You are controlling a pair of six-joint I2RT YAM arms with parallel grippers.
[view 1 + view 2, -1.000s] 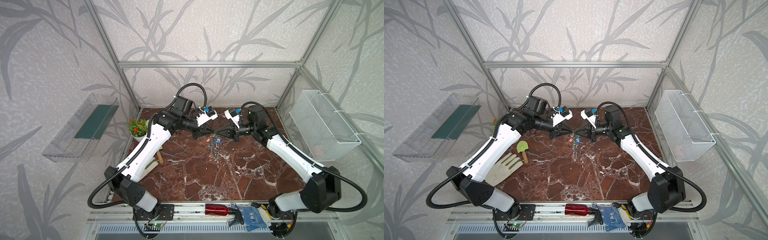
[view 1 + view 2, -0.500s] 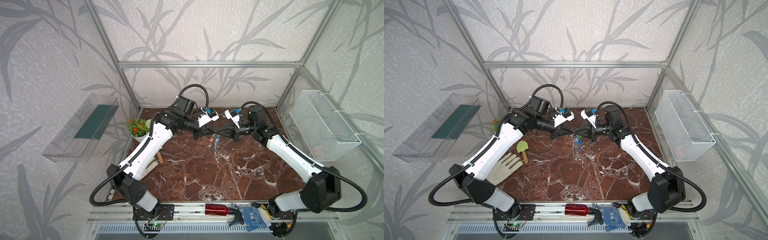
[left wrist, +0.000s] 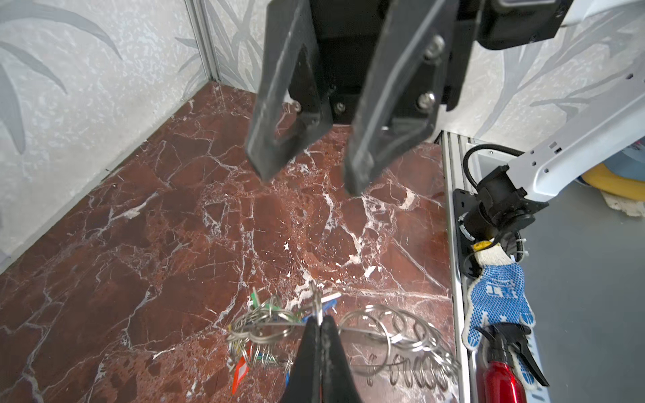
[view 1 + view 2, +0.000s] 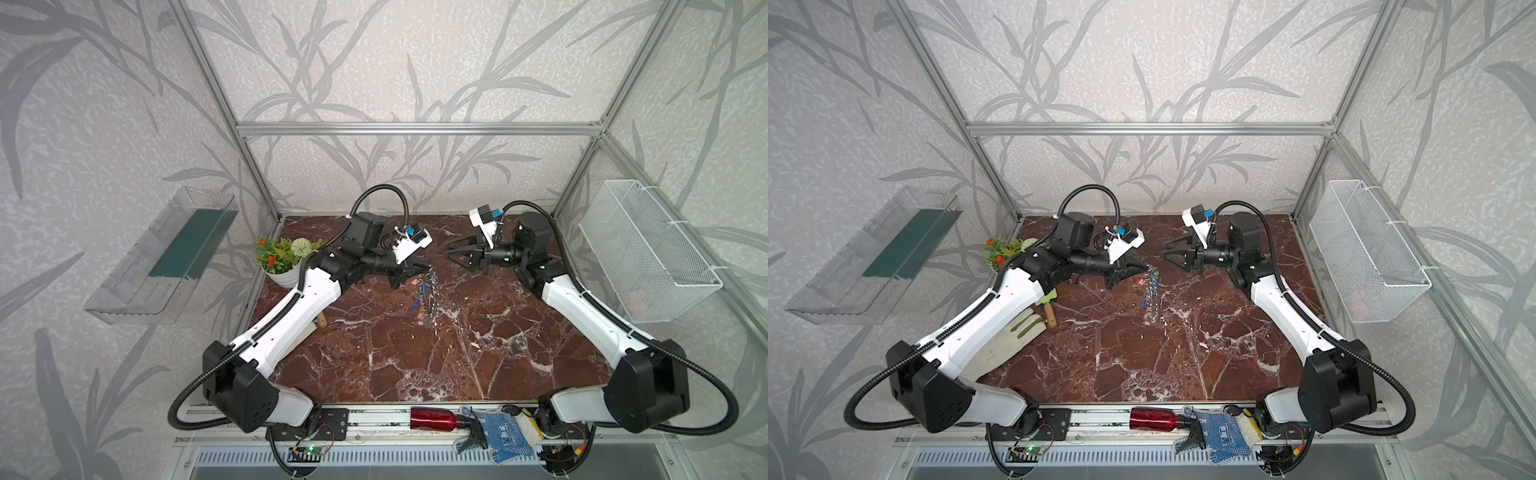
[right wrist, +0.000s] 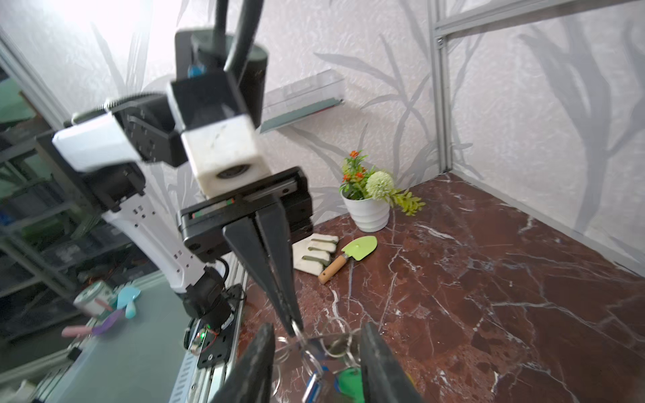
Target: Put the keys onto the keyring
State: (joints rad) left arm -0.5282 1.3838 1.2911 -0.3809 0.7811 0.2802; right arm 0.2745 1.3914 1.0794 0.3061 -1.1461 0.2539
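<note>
Several keys (image 3: 240, 371) dangling from the keyring (image 4: 1153, 291), pinched tight in the left gripper (image 3: 319, 324), right gripper (image 3: 310, 181) parted, empty.

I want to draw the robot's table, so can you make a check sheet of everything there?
Surface: red marble tabletop, white veins.
Job's things: keyring with tagged keys, hanging from left end effector.
Clutter: flower pot, work glove, green trowel; spray bottle, blue glove on front rail.
Grippers: left end effector shut on keyring; right end effector open, empty.
Cables: looping black hoses, away from keyring.
Surroundings: clear tray, wire basket, leaf-patterned walls.
</note>
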